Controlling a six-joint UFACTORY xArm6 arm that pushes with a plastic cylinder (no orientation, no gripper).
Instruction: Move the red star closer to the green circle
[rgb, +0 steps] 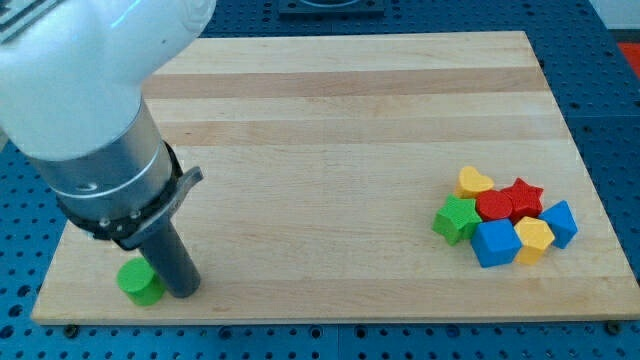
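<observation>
The red star (524, 195) lies at the view's right in a tight cluster of blocks. The green circle (139, 281) sits at the bottom left corner of the wooden board (340, 110). My tip (184, 291) rests on the board right beside the green circle, on its right side, touching or nearly touching it. The red star is far to the right of my tip.
The cluster around the red star holds a yellow heart (475, 181), a red block (494, 206), a green star (457, 219), a blue cube (495, 243), a yellow block (534, 239) and a blue block (560, 222). The arm's bulky body (90, 110) covers the left side.
</observation>
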